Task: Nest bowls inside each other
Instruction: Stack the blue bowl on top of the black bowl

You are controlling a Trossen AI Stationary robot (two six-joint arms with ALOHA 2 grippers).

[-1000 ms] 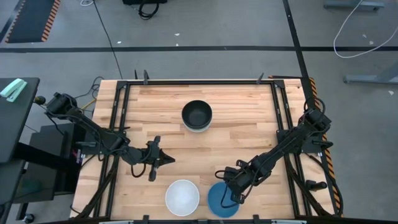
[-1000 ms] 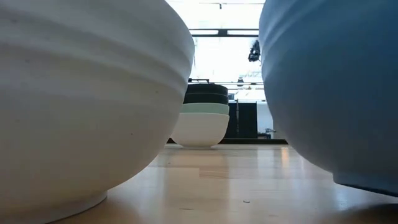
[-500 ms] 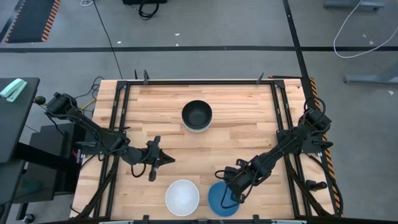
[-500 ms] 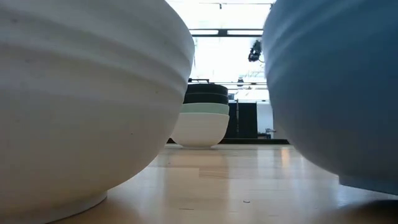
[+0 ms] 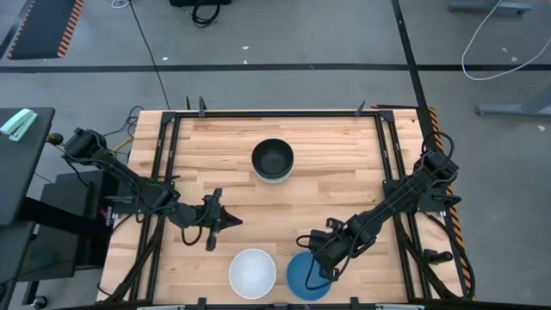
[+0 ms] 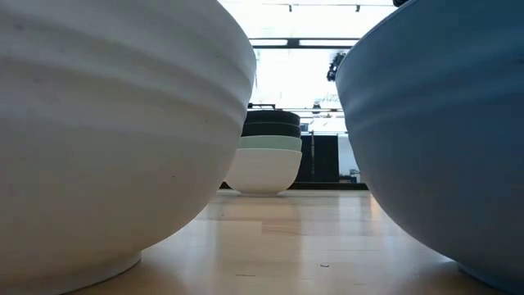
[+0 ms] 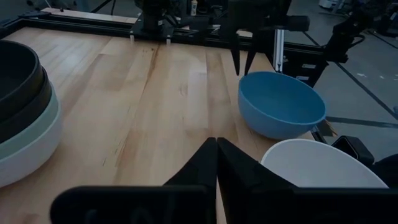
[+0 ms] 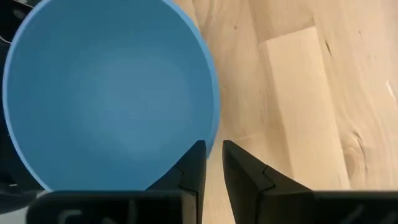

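At the bench's (image 5: 344, 172) near edge, your right hand (image 8: 212, 163) pinches the blue bowl's (image 5: 308, 277) rim; your left hand (image 5: 232, 221) is pressed together.

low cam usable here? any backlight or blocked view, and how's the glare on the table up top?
Low view: white bowl and blue bowl sit close to the lens and fill most of the frame; bright windows behind backlight the distant stack of bowls, which stays readable in the gap. High view: even light, no strong glare on the table.
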